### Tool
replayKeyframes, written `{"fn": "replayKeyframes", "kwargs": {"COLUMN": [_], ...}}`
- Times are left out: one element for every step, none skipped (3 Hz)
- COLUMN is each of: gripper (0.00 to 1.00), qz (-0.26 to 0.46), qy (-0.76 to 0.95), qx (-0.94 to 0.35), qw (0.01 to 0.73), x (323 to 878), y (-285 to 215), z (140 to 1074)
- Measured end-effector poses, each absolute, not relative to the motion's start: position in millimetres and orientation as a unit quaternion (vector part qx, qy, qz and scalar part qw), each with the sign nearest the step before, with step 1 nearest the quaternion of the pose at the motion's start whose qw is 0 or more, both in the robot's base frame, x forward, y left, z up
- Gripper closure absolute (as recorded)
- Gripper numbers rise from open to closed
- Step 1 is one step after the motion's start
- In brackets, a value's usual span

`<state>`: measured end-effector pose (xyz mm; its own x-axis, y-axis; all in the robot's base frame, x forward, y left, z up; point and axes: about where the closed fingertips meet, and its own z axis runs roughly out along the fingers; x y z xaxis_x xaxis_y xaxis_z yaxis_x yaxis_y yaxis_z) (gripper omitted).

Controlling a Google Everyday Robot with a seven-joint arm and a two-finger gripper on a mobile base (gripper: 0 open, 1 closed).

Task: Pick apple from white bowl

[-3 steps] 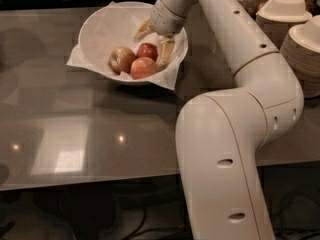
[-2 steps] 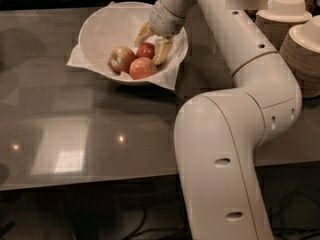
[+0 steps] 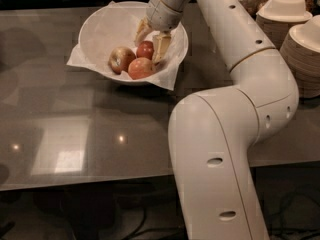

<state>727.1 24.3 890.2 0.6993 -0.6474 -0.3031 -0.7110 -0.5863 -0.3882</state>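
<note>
The white bowl [image 3: 100,31], lined with crumpled white paper, sits at the back of the table. It holds three apples. The dark red apple [image 3: 145,49] is at the back right of the group. A yellow-green-and-red apple [image 3: 121,59] lies to its left and a lighter orange-pink apple [image 3: 141,68] in front. My gripper [image 3: 151,43] reaches down into the bowl from the right. Its fingers are spread, one on each side of the dark red apple, which still rests in the bowl.
Stacks of beige disposable bowls [image 3: 304,59] stand at the right edge of the grey table [image 3: 75,134], with another stack [image 3: 279,15] behind. My white arm [image 3: 225,134] crosses the table's right half. The table's front edge runs along the bottom.
The gripper stays low in the bowl around the dark red apple, with almost no movement. The arm's big lower segment has shifted slightly. The dark red and front apples have moved slightly left.
</note>
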Motion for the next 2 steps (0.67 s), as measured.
{"fn": "replayKeyframes", "kwargs": {"gripper": [1.0, 1.0], "qz": [0.036, 0.013], "qy": [0.369, 0.356], "qx": [-0.894, -0.895], "qw": [0.252, 0.267], "x": [729, 730], "y": [28, 30], "z": [914, 939]}}
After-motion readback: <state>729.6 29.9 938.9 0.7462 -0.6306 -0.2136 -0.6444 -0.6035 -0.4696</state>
